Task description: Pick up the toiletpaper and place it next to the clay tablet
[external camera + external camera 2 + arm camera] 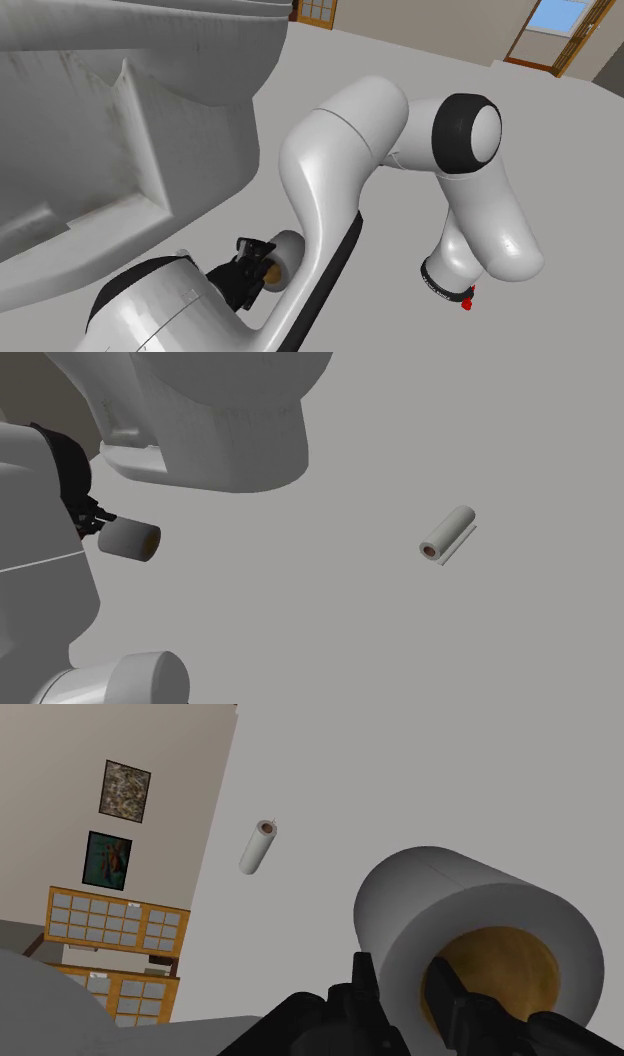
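Grey toiletpaper [450,904] between black fingers [363,979]

We log gripper [97,519] holding toilet paper roll [130,539] by its end, small brown-cored cylinder [447,534] on floor [330,612] well apart

Matt toilet roll [470,899], glossy white arm [335,150]

Black gripper [400,972] at lower centre, and the roll [470,919] there is pale grey with an ochre-brown core. Upper middle, the small roll [256,847] shows off-white, its core reddish-brown. Floor [350,612] is plain grey. Arm [340,150] is glossy white with black joints. Wall [180,764] is beige; upper picture [126,791] mottled brown, lower picture [108,860] teal with orange. Cabinet [115,919]: orange-brown grid, pale panes.
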`<state>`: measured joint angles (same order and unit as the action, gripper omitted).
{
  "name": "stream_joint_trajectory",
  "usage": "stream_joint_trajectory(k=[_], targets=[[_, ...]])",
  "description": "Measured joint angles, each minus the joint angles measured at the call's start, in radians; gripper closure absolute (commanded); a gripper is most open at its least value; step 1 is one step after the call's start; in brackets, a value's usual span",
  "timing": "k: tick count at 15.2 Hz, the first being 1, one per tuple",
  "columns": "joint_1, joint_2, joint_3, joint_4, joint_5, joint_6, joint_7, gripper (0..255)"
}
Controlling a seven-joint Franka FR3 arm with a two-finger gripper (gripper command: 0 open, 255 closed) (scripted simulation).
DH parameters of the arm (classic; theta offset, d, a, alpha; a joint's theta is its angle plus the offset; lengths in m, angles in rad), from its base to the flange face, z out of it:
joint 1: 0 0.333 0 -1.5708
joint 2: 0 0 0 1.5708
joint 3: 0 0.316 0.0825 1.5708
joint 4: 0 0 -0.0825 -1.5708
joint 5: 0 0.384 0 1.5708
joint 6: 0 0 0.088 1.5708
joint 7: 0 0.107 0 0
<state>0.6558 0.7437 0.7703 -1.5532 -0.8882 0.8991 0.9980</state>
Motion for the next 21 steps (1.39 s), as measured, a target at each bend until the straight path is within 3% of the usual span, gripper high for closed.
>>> stream_joint_trajectory(k=[5, 6, 12, 17, 21], targets=[[-0.001, 0.005, 0.002, 0.002, -0.003, 0.000, 0.002, 255], [-0.001, 0.005, 0.003, 0.002, -0.002, 0.000, 0.003, 0], [-0.001, 0.015, 0.000, 0.001, 0.001, 0.001, 0.003, 0], [0.110, 0.093, -0.023, 0.194, -0.028, -0.093, -0.037, 0], [0.128, 0.106, -0.027, 0.223, -0.032, -0.106, -0.042, 0]])
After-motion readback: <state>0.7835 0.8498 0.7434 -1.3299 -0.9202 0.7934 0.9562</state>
